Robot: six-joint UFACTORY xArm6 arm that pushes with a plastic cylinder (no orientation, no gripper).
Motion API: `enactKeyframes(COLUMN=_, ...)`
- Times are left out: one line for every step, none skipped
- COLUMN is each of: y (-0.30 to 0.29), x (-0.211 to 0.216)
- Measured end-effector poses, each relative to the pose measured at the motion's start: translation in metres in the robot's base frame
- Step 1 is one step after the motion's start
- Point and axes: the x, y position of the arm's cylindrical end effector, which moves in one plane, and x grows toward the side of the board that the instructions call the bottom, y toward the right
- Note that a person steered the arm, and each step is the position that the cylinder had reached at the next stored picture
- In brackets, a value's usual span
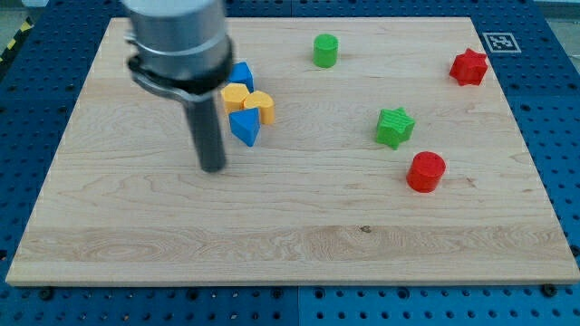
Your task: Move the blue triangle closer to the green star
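Note:
The blue triangle (245, 127) lies left of the board's middle, touching a yellow block (261, 106) above it. The green star (395, 127) sits well to its right, at about the same height in the view. My tip (212, 167) rests on the board just left of and below the blue triangle, a small gap apart from it. The rod and the arm's grey body rise toward the view's top left.
A second yellow block (235, 96) and a blue block (241, 75) cluster above the triangle. A green cylinder (325, 51) is at top centre, a red star (469, 67) at top right, a red cylinder (425, 171) below the green star.

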Motion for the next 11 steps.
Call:
enactKeyframes(y=-0.002, x=-0.037)
enactKeyframes(y=-0.003, x=-0.040)
enactKeyframes(y=0.023, x=-0.049)
enactKeyframes(y=0.063, x=-0.050)
enactKeyframes(y=0.088, x=-0.033)
enactKeyframes(y=0.091, x=-0.023)
enactKeyframes(y=0.107, x=-0.023)
enactKeyframes(y=0.135, x=-0.021)
enactKeyframes(y=0.159, x=-0.013)
enactKeyframes(y=0.179, x=-0.011)
enactKeyframes(y=0.187, x=-0.019)
